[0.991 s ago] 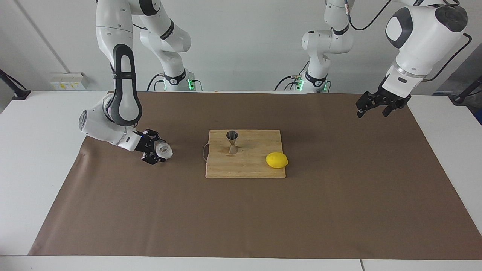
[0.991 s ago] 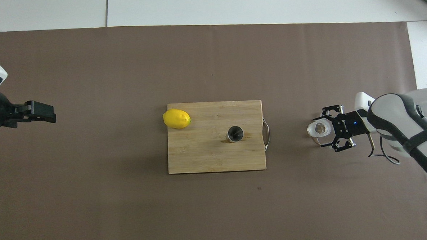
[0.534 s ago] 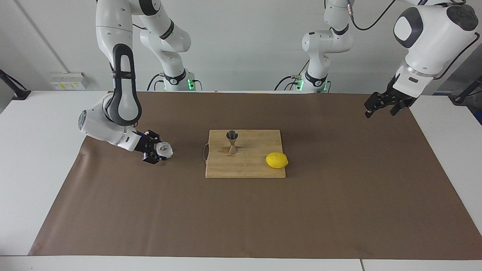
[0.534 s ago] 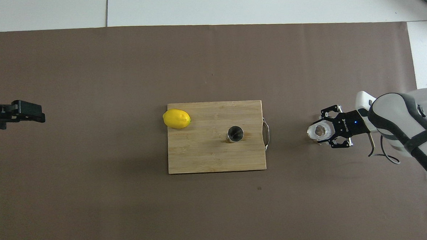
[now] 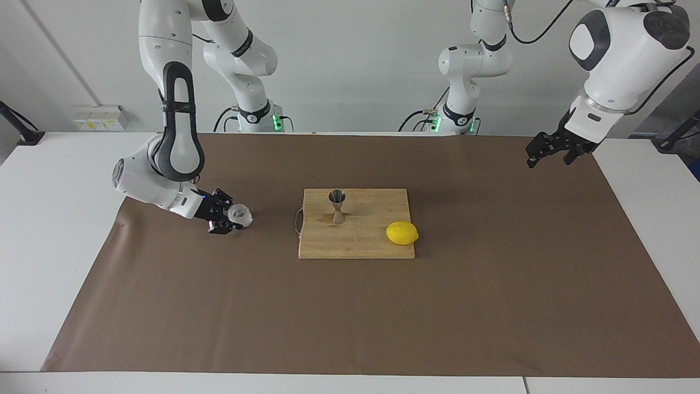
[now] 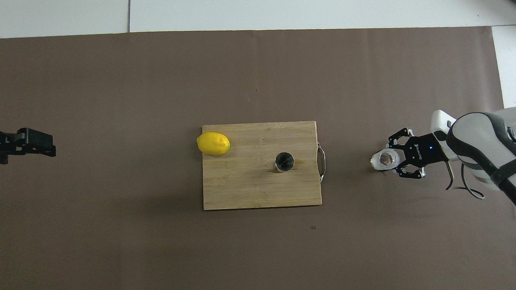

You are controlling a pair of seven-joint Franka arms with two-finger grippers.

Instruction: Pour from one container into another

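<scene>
Right gripper (image 5: 232,218) fingers clamp cup (image 5: 239,214) on surface (image 5: 164,306); we lift level, carry to jigger (image 5: 337,206). Left gripper (image 5: 555,150) waits, fingers: open.

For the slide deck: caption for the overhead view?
Right gripper grasps frosted cup on the paper beside the cutting board holding jigger and lemon.
</scene>
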